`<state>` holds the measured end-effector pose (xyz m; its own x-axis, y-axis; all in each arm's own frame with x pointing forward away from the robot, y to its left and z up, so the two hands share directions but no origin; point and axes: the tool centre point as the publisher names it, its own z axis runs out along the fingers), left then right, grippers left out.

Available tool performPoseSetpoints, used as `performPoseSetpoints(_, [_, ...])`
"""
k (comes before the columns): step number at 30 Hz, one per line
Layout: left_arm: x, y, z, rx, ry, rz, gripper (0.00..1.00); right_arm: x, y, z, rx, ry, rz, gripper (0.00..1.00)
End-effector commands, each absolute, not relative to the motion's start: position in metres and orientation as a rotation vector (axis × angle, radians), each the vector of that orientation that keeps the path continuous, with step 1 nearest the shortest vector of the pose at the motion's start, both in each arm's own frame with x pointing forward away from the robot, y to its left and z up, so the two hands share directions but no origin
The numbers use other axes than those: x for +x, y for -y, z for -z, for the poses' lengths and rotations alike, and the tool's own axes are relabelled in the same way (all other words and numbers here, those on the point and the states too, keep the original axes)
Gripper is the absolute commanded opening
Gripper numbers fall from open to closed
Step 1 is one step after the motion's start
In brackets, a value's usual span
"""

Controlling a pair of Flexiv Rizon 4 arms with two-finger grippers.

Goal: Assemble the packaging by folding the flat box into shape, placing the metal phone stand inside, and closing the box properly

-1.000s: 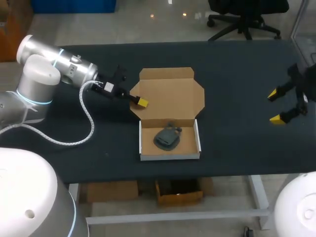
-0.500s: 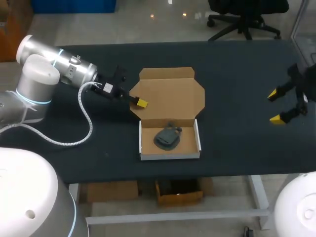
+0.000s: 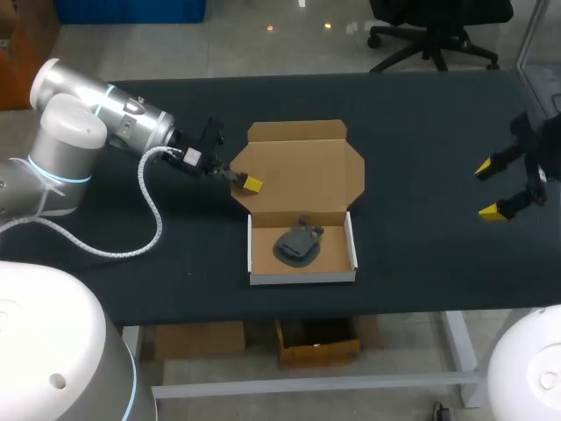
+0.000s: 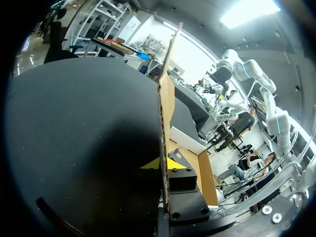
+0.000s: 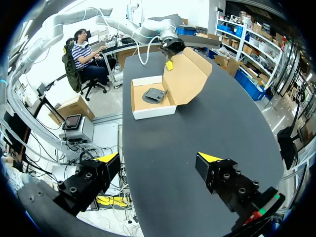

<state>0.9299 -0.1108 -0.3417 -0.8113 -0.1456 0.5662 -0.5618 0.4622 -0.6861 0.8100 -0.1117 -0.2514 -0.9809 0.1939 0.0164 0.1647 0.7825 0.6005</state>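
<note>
**Left tool [image 3: 250,182] pinches the lid [image 3: 302,171]; stand [image 3: 296,244] lies in the box [image 3: 302,277]**

The box sits near the front middle of the desk [image 3: 421,123], with the dark stand lying in its tray. The lid is open and tilts back from the tray. The left tool is closed on the lid's left edge, with the cardboard between its fingers. The right tool [image 3: 489,189] hangs spread wide and empty over the desk's right end, well apart from the box.
</note>
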Motion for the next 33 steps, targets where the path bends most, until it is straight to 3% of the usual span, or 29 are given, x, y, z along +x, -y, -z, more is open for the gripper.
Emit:
performPoseSetpoints(1, [0.93,0.112,0.343,0.592,2.284,-1.306,0.0,0.809,0.112,0.251,0.293,-2.92,-0.98,1.0])
performPoseSetpoints(33, [0.912,0.108,0.333,0.428,2.446,-1.391,0.0,0.819,0.098,0.238,0.21,-2.928,-0.938,1.0])
